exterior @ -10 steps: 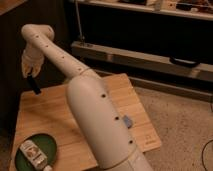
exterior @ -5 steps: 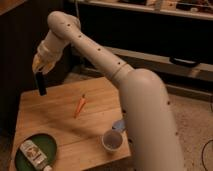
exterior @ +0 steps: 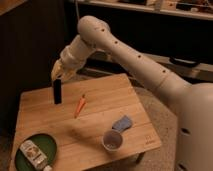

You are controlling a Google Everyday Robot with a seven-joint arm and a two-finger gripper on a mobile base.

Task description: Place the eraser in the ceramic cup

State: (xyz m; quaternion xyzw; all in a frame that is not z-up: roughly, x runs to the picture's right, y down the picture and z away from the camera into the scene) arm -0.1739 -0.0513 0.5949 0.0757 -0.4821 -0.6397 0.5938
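Note:
My gripper hangs above the left half of the wooden table, shut on the eraser, a slim black block that hangs upright below the fingers, clear of the tabletop. The ceramic cup, pale with a darker inside, stands upright near the table's front right, well to the right of and nearer than the gripper. The white arm reaches in from the right.
An orange carrot lies near the table's middle. A blue-grey cloth piece lies just behind the cup. A dark green plate with a white bottle sits at the front left corner. Dark shelving stands behind.
The arm has swung to the right and the gripper with the eraser has moved right and a little higher over the table.

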